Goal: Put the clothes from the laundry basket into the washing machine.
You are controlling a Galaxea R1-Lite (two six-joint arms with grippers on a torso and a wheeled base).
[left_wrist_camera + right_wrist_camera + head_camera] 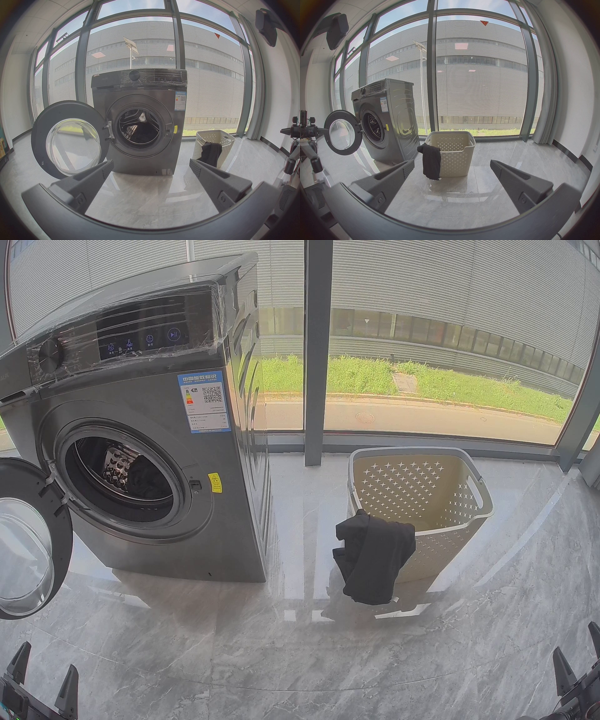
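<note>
The grey washing machine (156, 446) is standing on the marble floor (300, 652) on the robot's left, in front of a tall window (437, 334). Its round door (25, 552) is hanging wide open to the left of the drum opening. The left wrist view is looking straight into the drum (139, 126), where something dark is lying low inside. It may be a garment, but the shade is making that hard to tell.

The cream laundry basket (412, 452) is sitting on the floor to the right of the machine, apart from it and near the window. A black garment (374, 559) is hanging over the basket's near rim, draping down the outside wall toward the floor. The right wrist view is showing the same cloth (431, 161) on the basket corner nearest the machine.

Both arms are sitting low and drawn back, well apart from machine and basket. The left gripper (45, 671) is holding its fingers spread and grasping nothing, facing the open door. The right gripper (576, 646) is likewise holding its fingers released, pointing toward the basket.

Clear film is wrapping the control panel (134, 340). A blue-and-white label (204, 401) with a square code is sticking to the front, and a small yellow sticker (215, 482) is sitting beside the door ring.
</note>
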